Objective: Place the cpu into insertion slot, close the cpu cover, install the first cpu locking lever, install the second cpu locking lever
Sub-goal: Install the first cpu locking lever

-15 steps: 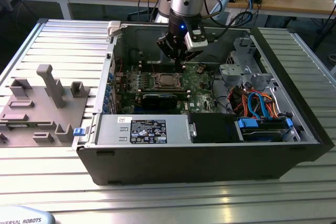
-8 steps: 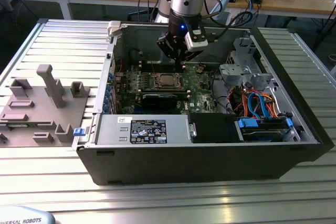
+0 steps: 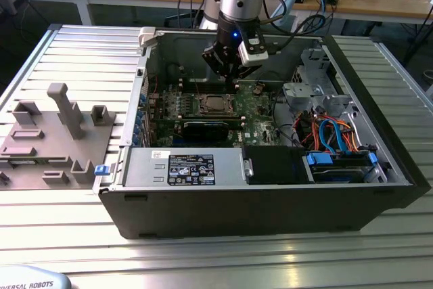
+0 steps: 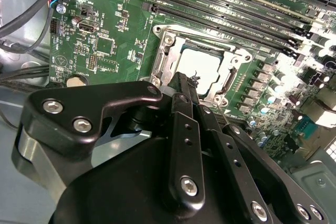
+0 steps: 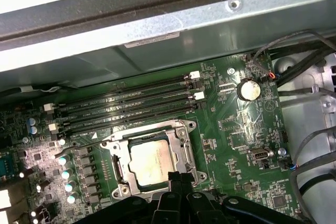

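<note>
The cpu (image 3: 215,105) lies flat in the insertion slot (image 3: 201,105) on the green board inside the open computer case. Both wrist views show its silvery top (image 4: 203,65) (image 5: 149,163) through the window of the cpu cover (image 4: 164,59) (image 5: 185,141), which lies down over it. A thin metal lever (image 5: 105,136) runs along one side of the slot. My gripper (image 3: 234,80) hovers just above the slot's edge on the exterior view's right. Its black fingertips (image 4: 185,83) (image 5: 176,181) are pressed together at the rim of the cover with nothing between them.
Long black memory slots (image 5: 126,109) run beside the socket. Cables (image 4: 31,19) and a coin cell (image 5: 248,89) sit near the board's edge. A drive cage with blue and orange cables (image 3: 331,133) and the case walls (image 3: 257,208) hem the arm in. A grey fixture (image 3: 57,133) stands outside.
</note>
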You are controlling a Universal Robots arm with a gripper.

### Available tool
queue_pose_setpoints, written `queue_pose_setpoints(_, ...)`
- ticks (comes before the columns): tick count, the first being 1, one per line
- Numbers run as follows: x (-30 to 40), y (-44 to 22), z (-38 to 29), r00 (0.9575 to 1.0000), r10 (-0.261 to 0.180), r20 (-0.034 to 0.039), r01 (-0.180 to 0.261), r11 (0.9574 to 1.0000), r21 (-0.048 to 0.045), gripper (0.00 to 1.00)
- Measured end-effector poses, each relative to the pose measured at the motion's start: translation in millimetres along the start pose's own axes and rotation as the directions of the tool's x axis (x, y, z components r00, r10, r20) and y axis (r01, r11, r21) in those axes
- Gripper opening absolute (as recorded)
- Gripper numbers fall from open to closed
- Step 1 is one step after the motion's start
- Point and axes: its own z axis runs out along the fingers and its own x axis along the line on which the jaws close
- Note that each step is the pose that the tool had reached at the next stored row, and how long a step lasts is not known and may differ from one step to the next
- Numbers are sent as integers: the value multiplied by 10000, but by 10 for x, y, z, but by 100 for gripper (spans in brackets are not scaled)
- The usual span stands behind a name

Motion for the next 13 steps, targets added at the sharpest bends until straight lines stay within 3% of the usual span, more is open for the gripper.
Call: queue_pose_setpoints(13, 0, 0, 0, 10000, -93, 2, 93, 10000, 1, 11)
